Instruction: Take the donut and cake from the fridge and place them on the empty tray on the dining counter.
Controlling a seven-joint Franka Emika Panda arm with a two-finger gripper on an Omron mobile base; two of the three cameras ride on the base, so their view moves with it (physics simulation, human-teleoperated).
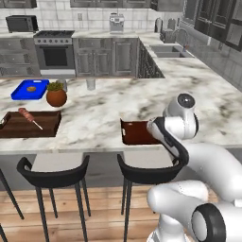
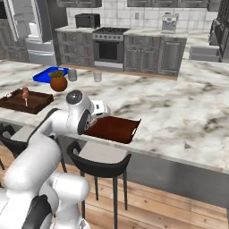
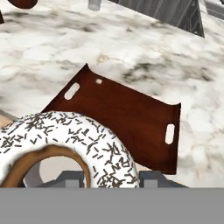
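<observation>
While gripper (image 3: 109, 177) clasps donut (image 3: 74, 140), tray (image 3: 127, 118) lies just beyond.

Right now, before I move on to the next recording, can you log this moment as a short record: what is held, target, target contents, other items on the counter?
held: white-glazed, sprinkled ring donut, close in front of the hand camera
claw: shut on the donut, above the near edge of the counter
target: flat reddish-brown rectangular tray with handle slots, on the white-and-grey marble dining counter
target contents: nothing on it yet
others: deeper brown wooden tray, terracotta plant pot, blue tray
</observation>
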